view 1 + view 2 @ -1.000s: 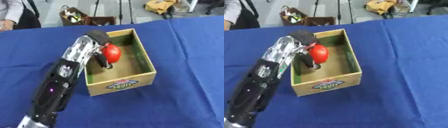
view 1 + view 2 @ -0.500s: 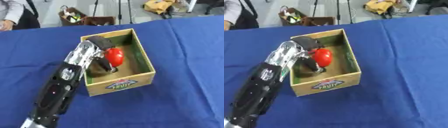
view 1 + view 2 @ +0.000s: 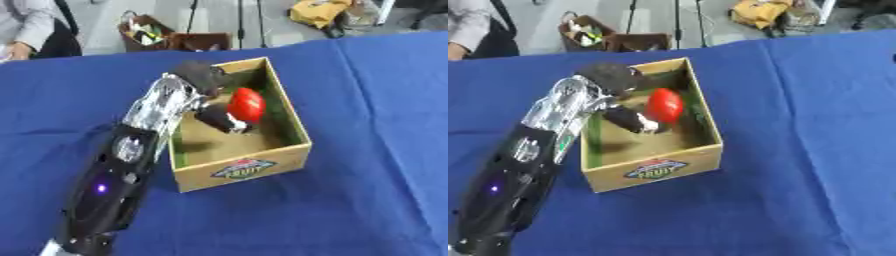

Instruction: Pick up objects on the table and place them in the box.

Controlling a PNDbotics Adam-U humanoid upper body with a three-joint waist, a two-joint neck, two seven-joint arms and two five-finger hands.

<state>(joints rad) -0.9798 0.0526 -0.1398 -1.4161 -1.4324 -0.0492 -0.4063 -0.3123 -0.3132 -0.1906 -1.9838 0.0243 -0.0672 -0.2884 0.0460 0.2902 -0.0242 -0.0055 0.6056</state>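
The robot's left arm [image 3: 122, 170], black with a silver wrist section, reaches up from the lower left of the table and over the near left wall of the box [image 3: 241, 170]. The box is an open cardboard carton with a printed label on its front face; it stands on the blue tablecloth [image 3: 367, 150], turned slightly askew to the table's edges. The left hand [image 3: 210, 95] is inside the box's opening, its dark back up near the far left corner and its fingers [image 3: 627, 120] reaching down toward the red object [image 3: 247, 105]. That object is a smooth, rounded red thing, oval in outline, and its exact kind cannot be made out. It sits within the box, in the far right part of the interior, close to the right wall, with the fingers touching its left side; whether it rests on the box floor or hangs just above it cannot be told. The fingers stand apart by the red object, so the hand reads as open, with the fingertips showing pale against the brown floor. A shadow of the hand lies on the box floor below and to the left of the fingers. The right hand appears in neither view. Beyond the far edge of the table a brown bag [image 3: 144, 32] stands on the grey floor, and a yellow item [image 3: 319, 10] lies farther to the right.
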